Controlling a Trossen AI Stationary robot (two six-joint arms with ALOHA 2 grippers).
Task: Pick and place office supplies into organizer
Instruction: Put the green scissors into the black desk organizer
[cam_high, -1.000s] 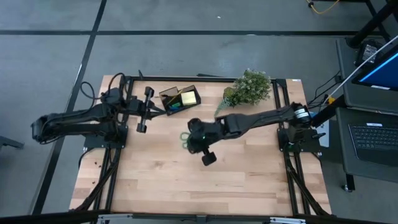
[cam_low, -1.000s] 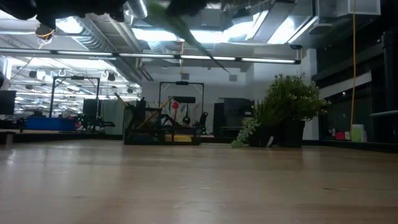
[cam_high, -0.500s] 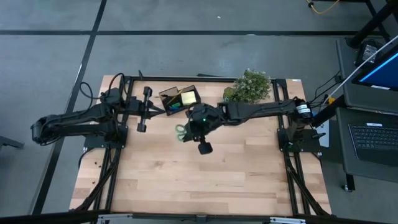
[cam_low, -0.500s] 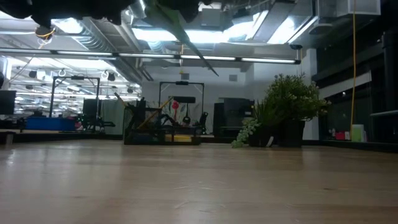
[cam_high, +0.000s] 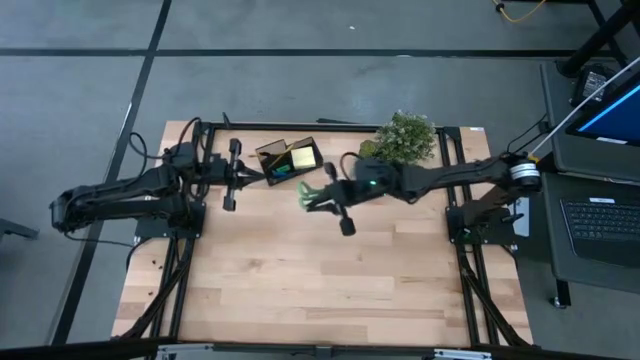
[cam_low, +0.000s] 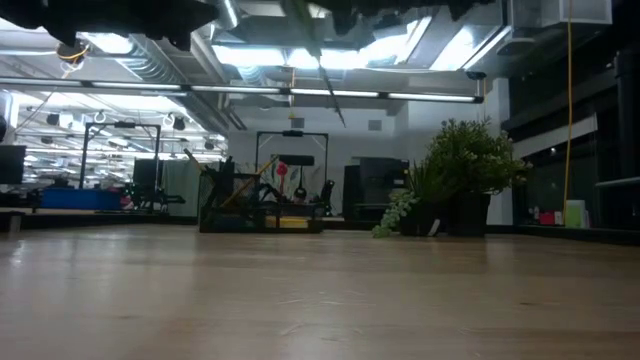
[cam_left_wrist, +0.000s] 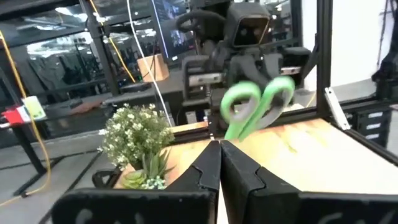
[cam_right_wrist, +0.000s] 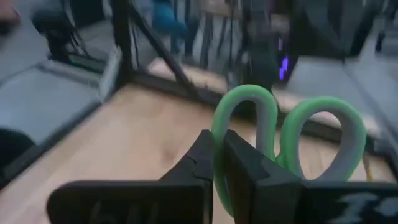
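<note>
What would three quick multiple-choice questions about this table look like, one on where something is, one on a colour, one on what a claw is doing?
1. Where is the plant?
A. At the table's far edge, right of the organizer
B. At the table's near edge
C. Inside the organizer

2. What colour are the handles of the scissors?
A. Red
B. Green
C. Blue

3. What is the right gripper doing?
A. Resting open on the table
B. Holding the plant
C. Gripping the scissors in the air near the organizer

Answers:
1 A: the high view shows it at the far edge, right of the box.
2 B: both wrist views show green loops.
3 C: the right wrist view shows its fingers shut on one loop. The left gripper waits shut at the organizer's left.
</note>
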